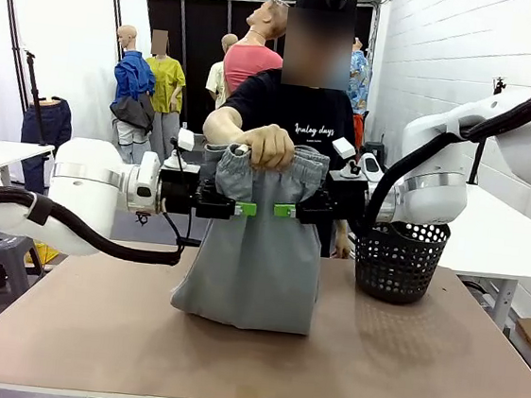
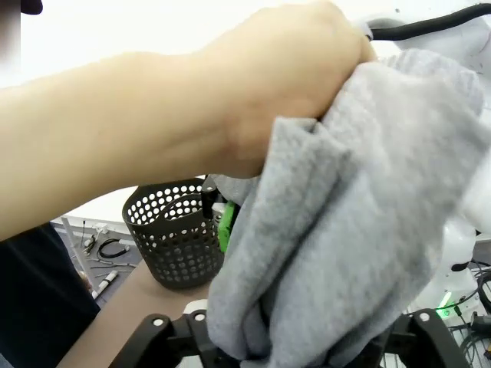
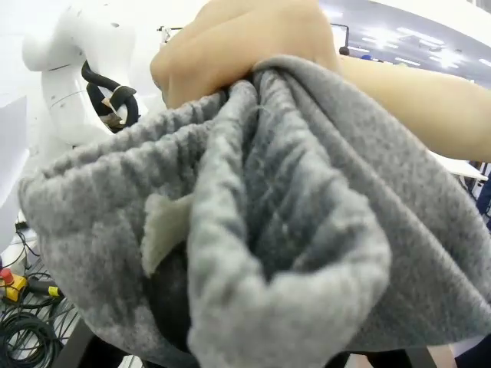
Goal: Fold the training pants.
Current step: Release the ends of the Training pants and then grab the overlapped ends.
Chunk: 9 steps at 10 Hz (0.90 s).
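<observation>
The light grey training pants [image 1: 259, 265] hang upright over the table, their lower end resting on it. A person's hand [image 1: 269, 145] bunches the gathered waistband at the top middle. My left gripper [image 1: 245, 208] comes in from the left and my right gripper [image 1: 285, 211] from the right, both at the upper part of the pants, green pads lying on the front of the cloth. In the left wrist view the grey fabric [image 2: 345, 230] drops between widely spread fingers under the person's hand [image 2: 253, 92]. In the right wrist view the bunched waistband [image 3: 291, 215] covers my fingers.
A black perforated basket [image 1: 400, 261] stands on the brown table [image 1: 90, 333] at the right, close behind my right arm. The person stands at the far edge, directly behind the pants. Bare tabletop lies in front and to the left.
</observation>
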Tool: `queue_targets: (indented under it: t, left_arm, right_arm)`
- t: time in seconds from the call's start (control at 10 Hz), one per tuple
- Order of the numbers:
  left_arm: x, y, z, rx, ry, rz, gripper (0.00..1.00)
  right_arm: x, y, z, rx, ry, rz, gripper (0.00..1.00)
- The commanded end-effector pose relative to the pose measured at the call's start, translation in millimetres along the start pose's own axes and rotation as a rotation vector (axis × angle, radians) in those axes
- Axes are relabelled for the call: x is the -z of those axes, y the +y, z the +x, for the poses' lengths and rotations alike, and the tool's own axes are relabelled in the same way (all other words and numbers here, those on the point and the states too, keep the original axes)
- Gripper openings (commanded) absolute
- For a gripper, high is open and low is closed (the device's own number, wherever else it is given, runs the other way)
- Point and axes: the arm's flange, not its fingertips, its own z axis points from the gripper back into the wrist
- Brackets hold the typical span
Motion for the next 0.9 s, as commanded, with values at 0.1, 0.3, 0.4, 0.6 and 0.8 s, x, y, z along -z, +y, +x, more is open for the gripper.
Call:
queue_targets:
  t: [0.1,0.3,0.4,0.6,0.8]
  left_arm:
    - [12,-1,1,0.042,0.025,0.08,0.01]
    - [8,0,1,0.033,-0.031,0.084,0.0]
    - [3,1,2,0.034,-0.063,0.11,0.0]
    - [-1,2,2,0.043,-0.077,0.13,0.0]
    - [-4,4,-1,0.02,-0.06,0.102,0.0]
  right_arm:
    - [2,-5,3,0.026,-0.019,0.009,0.28]
    - [-2,-4,2,0.035,-0.011,0.016,0.0]
    - [-6,-3,1,0.045,0.001,0.019,0.0]
    - [-11,-3,2,0.056,0.021,0.029,0.0]
    - [-10,-5,2,0.043,0.044,0.023,0.0]
